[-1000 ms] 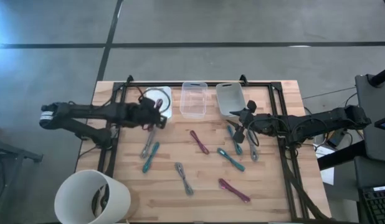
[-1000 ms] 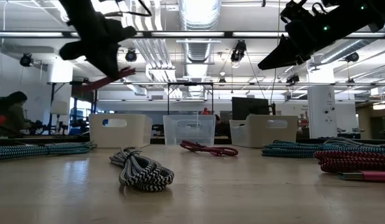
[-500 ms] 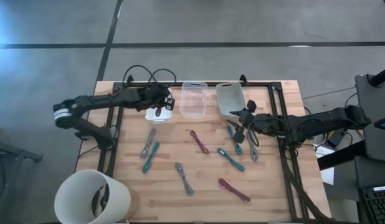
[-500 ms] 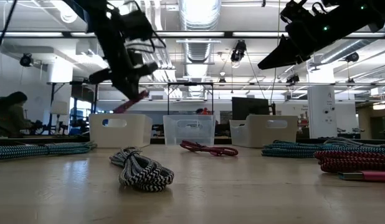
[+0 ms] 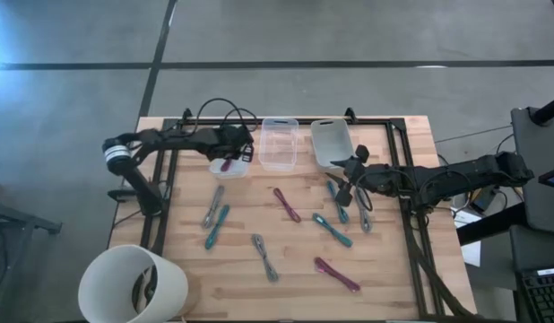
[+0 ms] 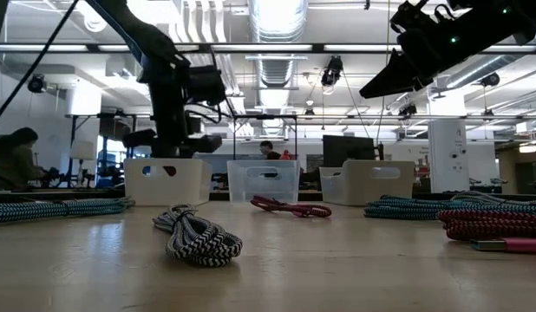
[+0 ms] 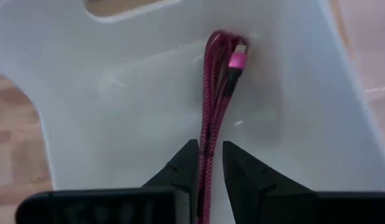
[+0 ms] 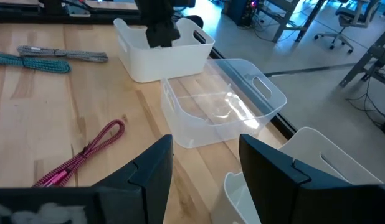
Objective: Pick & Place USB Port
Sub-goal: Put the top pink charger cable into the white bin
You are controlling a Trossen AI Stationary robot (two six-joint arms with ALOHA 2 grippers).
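**Magenta cable in the white bin, left pincer reaching in**

Left pincer [image 5: 234,149] reaching into the white bin [image 5: 245,135] at the back left of the worktop [image 5: 389,269], fingers down below the bin's rim in the low view. Magenta USB cable [image 7: 216,93], folded into a bundle, lying on the bin floor against its wall [image 7: 118,93], pink plug near the top of the loop. Seen from the left wrist, lower end of the bundle running straight into the pincer [image 7: 209,147]; clamped on it or already let go, cannot tell.

Right pincer [image 5: 353,170] partly open and grasping nothing, held up off the worktop just in front of the grey-white bin [image 5: 329,142] at the back right. Clear bin [image 5: 278,144] standing between the two others, nothing visible inside.

Scattered over the middle of the worktop: several more coiled cables, teal [image 5: 333,230], grey [image 5: 265,256] and magenta [image 5: 286,204], all well apart from the left pincer. Black-and-white braided cable [image 6: 197,238] nearest the low camera. White bucket [image 5: 134,285] off the front left corner
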